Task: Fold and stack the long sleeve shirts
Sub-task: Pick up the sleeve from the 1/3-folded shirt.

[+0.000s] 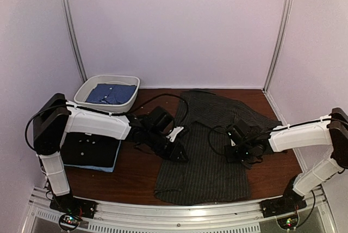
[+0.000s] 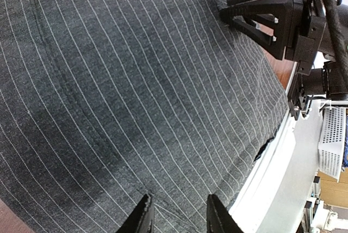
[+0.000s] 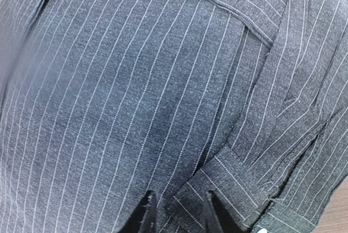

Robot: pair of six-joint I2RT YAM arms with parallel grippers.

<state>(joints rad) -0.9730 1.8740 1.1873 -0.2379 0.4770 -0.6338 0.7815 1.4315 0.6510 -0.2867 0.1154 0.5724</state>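
Observation:
A dark charcoal pinstriped shirt [image 1: 209, 157] lies spread on the middle of the table, with a sleeve folded across its right side. My left gripper [image 1: 178, 154] is low over the shirt's left edge. In the left wrist view its jaws [image 2: 179, 219] stand apart with pinstriped cloth [image 2: 136, 97] under them. My right gripper [image 1: 232, 147] is low over the shirt's right part. Its jaws [image 3: 179, 216] stand apart over the cloth, where a sleeve cuff [image 3: 234, 184] lies. A black shirt [image 1: 89, 150], folded, lies at the left on a light blue one. A blue shirt [image 1: 111, 93] lies in the tub.
A white oval tub [image 1: 87, 89] stands at the back left. The metal rail [image 1: 179, 219] runs along the near edge, close to the shirt's hem. The right gripper [image 2: 266, 15] shows in the left wrist view, over the shirt. Walls close in on three sides.

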